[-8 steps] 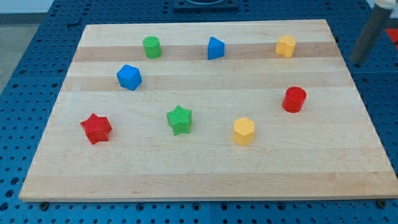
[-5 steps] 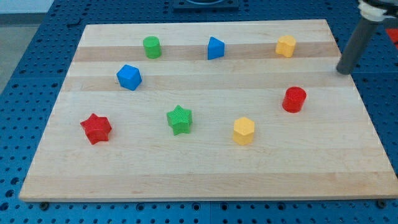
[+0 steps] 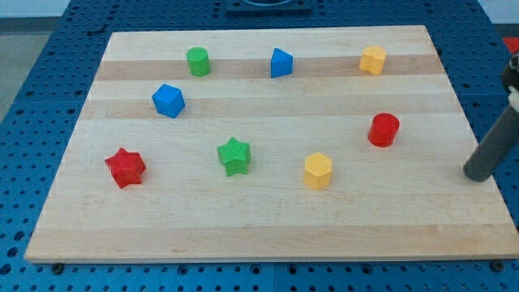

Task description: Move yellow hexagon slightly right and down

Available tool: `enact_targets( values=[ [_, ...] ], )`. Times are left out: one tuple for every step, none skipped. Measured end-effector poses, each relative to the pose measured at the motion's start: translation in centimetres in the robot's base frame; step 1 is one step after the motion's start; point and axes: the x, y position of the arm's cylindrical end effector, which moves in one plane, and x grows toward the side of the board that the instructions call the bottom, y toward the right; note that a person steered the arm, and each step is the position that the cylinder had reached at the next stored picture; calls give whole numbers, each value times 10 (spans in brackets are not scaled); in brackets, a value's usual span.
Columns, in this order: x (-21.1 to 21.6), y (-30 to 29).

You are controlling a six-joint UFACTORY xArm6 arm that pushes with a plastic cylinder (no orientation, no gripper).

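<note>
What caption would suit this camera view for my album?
My tip at the board's right edge, right of the yellow hexagon and red cylinder.

A robotics lab bench, by the look of it; a pale wooden board (image 3: 268,219) lies on a blue metal table (image 3: 49,89) drilled with a regular grid of mounting holes, the kind used for fixing test rigs; small plastic blocks in plain colours sit scattered on the board; a dark rod (image 3: 493,146) reaches in at the right.
</note>
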Motion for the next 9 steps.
enact_targets(
  values=[
    [0,-2],
    [15,-3],
    [61,-44],
    [70,-120],
    [64,-199],
    [37,-234],
    [5,-252],
    [-7,-258],
    [-7,-220]
  ],
)
